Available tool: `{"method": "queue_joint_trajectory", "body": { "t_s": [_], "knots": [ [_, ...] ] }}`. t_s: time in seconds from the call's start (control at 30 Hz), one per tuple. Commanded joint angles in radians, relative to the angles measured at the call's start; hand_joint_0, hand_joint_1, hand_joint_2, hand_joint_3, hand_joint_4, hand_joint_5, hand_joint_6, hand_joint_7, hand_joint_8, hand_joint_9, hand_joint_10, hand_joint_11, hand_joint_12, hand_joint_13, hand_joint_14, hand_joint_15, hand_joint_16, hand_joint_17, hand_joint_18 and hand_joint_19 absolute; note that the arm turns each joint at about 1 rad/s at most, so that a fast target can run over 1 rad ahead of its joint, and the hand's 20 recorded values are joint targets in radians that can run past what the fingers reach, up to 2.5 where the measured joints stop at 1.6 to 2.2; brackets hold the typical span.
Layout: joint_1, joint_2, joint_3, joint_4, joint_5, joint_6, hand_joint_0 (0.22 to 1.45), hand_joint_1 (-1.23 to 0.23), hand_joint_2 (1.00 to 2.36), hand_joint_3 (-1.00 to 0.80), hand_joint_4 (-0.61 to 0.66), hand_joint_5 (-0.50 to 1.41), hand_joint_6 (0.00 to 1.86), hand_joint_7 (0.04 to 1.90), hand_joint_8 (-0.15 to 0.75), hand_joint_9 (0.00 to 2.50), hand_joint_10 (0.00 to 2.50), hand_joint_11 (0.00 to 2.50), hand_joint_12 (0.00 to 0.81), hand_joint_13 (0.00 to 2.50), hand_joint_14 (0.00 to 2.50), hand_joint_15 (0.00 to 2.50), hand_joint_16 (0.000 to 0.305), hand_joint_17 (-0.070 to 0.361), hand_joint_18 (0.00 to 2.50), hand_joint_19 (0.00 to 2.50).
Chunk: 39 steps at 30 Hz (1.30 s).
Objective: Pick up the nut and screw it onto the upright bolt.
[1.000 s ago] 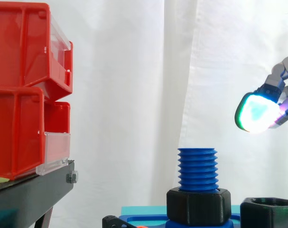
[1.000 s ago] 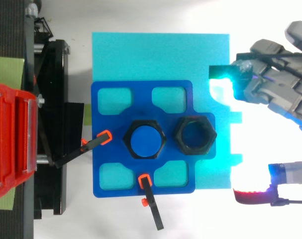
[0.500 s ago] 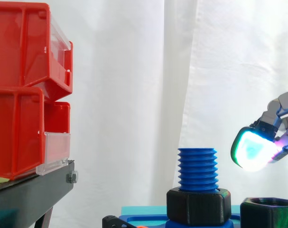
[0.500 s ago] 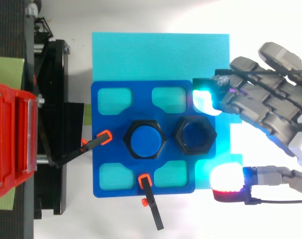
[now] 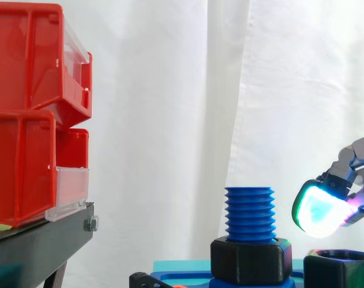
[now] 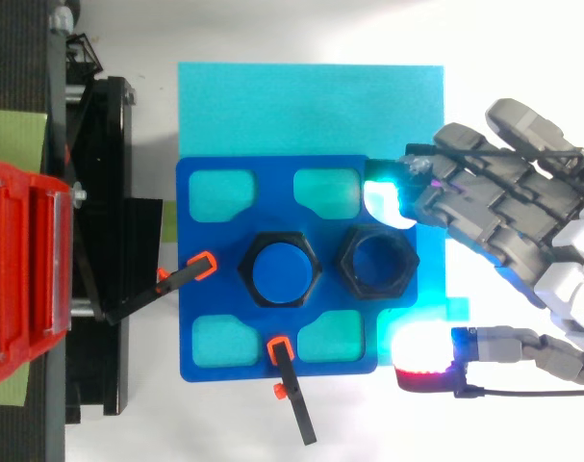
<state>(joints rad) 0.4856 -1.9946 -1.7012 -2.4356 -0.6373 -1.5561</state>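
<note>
A blue threaded bolt stands upright in a black hex collar on the blue fixture plate. Just right of it a loose black nut rests in the plate, its rim low in the side view. My hand comes in from the right, fingers relaxed and spread, holding nothing. Glowing fingertips hover beyond the nut's far side and the thumb pad on its near side. From the side, a lit pad hangs a little above the nut.
Red bins sit on a black stand at the left. A cyan mat lies under the plate. Two black clamps with orange tips hold the plate's left and front edges.
My hand has moved left and down toward the nut; its fingertips and thumb now flank the nut from the right. Bolt and nut have not moved.
</note>
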Motion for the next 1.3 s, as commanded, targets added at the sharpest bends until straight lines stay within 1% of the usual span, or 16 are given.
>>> {"method": "queue_joint_trajectory", "body": {
  "t_s": [0.0, 0.2, 0.27, 0.33, 0.37, 0.57, 0.77, 1.1, 1.2, 1.27],
  "knots": [
    [0.001, -0.001, 0.0, 0.004, 0.001, -0.001, 0.37, -0.59, 1.0, -0.5, 0.22, -0.22, 0.5, 0.77, 0.293, 0.5, 0.0, 0.0, 0.366, 0.55, 0.0, 0.0, 0.048, 0.109, 0.39, 0.0],
    [0.001, -0.004, 0.0, 0.007, 0.004, -0.002, 0.37, -0.59, 1.0, -0.5, 0.22, -0.22, 0.5, 0.77, 0.295, 0.5, 0.0, 0.0, 0.364, 0.55, 0.0, 0.0, 0.049, 0.11, 0.39, 0.0],
    [0.001, -0.018, 0.0, 0.01, 0.004, -0.002, 0.36, -0.59, 1.0, -0.5, 0.22, -0.22, 0.5, 0.76, 0.296, 0.5, 0.0, 0.0, 0.365, 0.55, 0.0, 0.0, 0.049, 0.11, 0.39, 0.0],
    [0.001, -0.023, 0.0, 0.013, 0.004, -0.001, 0.36, -0.59, 1.0, -0.5, 0.22, -0.22, 0.5, 0.77, 0.296, 0.5, 0.0, 0.0, 0.365, 0.55, 0.0, 0.0, 0.049, 0.111, 0.39, 0.0],
    [0.001, -0.039, -0.001, 0.015, 0.004, -0.001, 0.36, -0.59, 1.0, -0.5, 0.22, -0.22, 0.5, 0.77, 0.297, 0.5, 0.0, 0.0, 0.366, 0.56, 0.0, 0.0, 0.049, 0.111, 0.39, 0.0],
    [0.001, -0.041, 0.0, 0.036, 0.007, -0.002, 0.36, -0.59, 1.0, -0.5, 0.22, -0.22, 0.5, 0.77, 0.297, 0.5, 0.0, 0.0, 0.365, 0.56, 0.0, 0.0, 0.049, 0.111, 0.4, 0.0],
    [-0.01, -0.039, 0.0, 0.038, 0.001, -0.004, 0.36, -0.59, 1.0, -0.5, 0.22, -0.22, 0.5, 0.77, 0.3, 0.5, 0.0, 0.0, 0.364, 0.57, 0.0, 0.0, 0.05, 0.111, 0.41, 0.0],
    [-0.01, -0.039, 0.0, 0.041, -0.001, -0.01, 0.36, -0.58, 1.0, -0.5, 0.23, -0.22, 0.5, 0.77, 0.3, 0.51, 0.0, 0.0, 0.363, 0.58, 0.0, 0.0, 0.049, 0.111, 0.43, 0.0],
    [-0.015, -0.055, 0.0, 0.047, -0.004, -0.01, 0.37, -0.59, 1.0, -0.5, 0.23, -0.22, 0.5, 0.77, 0.302, 0.51, 0.0, 0.0, 0.363, 0.59, 0.0, 0.0, 0.049, 0.111, 0.44, 0.0],
    [-0.015, -0.056, -0.001, 0.047, -0.004, -0.01, 0.37, -0.59, 1.0, -0.5, 0.23, -0.22, 0.5, 0.77, 0.301, 0.51, 0.0, 0.0, 0.363, 0.59, 0.0, 0.0, 0.049, 0.111, 0.44, 0.0]
  ]
}}
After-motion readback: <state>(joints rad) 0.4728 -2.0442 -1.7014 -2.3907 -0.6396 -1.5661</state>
